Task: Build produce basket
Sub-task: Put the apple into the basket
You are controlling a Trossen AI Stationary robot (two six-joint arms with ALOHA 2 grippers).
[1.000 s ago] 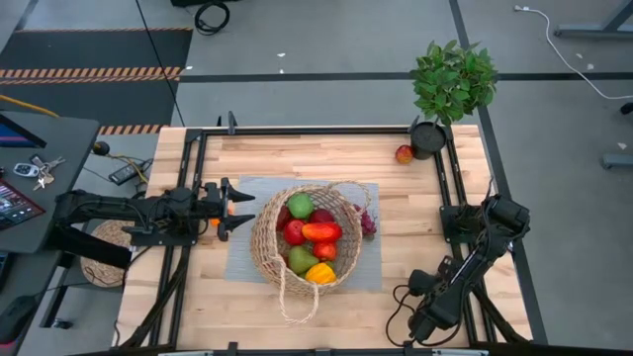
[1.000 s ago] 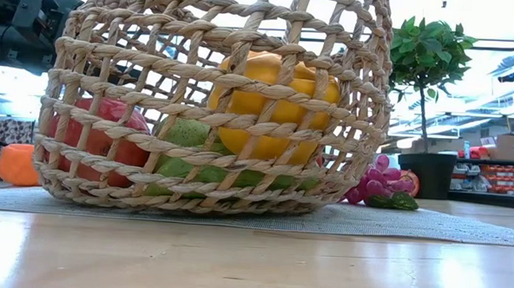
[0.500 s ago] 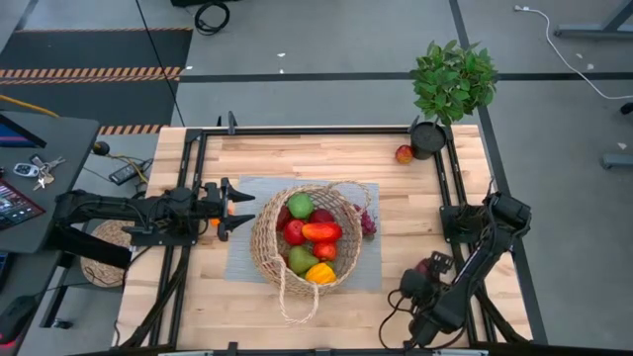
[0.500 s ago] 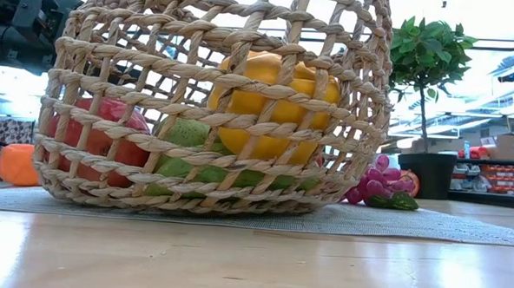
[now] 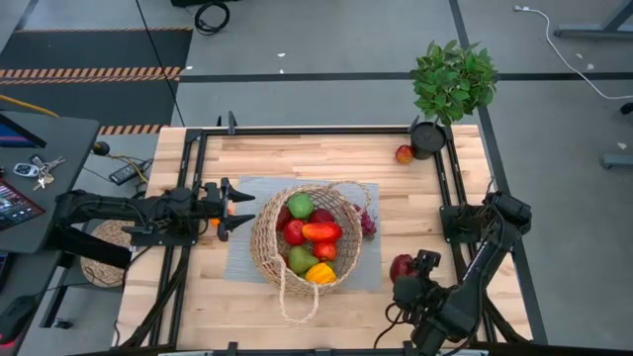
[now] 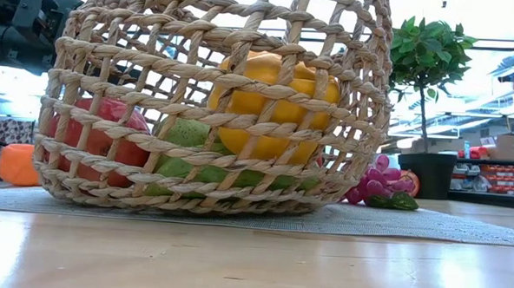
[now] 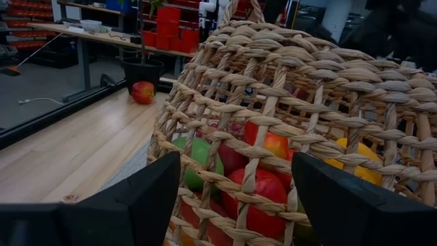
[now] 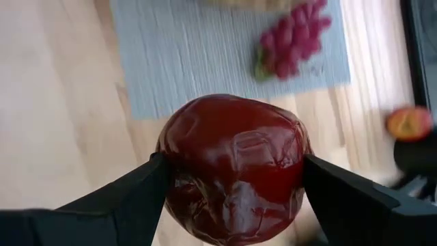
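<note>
The wicker basket (image 5: pixel 307 237) stands on a grey mat (image 5: pixel 247 259) at the table's middle, filled with red, green, orange and yellow produce; it fills the low view (image 6: pixel 215 99) and the left wrist view (image 7: pixel 293 102). Purple grapes (image 5: pixel 368 222) lie on the mat by its right side (image 8: pixel 290 37). A red-yellow fruit (image 5: pixel 404 154) rests on the wood near the plant pot. My right gripper (image 5: pixel 406 272), near the table's near right, is shut on a dark red fruit (image 8: pixel 235 167). My left gripper (image 5: pixel 240 209) is open at the basket's left side; an orange piece (image 6: pixel 17 164) lies under it. My right gripper pinches the dark red fruit between its two fingers (image 8: pixel 130 198), one on each side of its widest part (image 8: pixel 179 171). The fruit is lifted clear above the wooden table, to the right of the mat's near right corner.
A leafy potted plant (image 5: pixel 453 84) stands at the far right corner in a black pot (image 5: pixel 428 139). Black frame rails (image 5: pixel 188 198) run along the table's left and right sides. Bare wood lies at the near edge and the far left. A flat woven mat (image 5: pixel 104 252) sits off the left edge.
My right gripper has swung from the near right corner toward the table's middle, carrying the dark red fruit, which now shows in the high view. The left arm, basket and grapes have stayed still.
</note>
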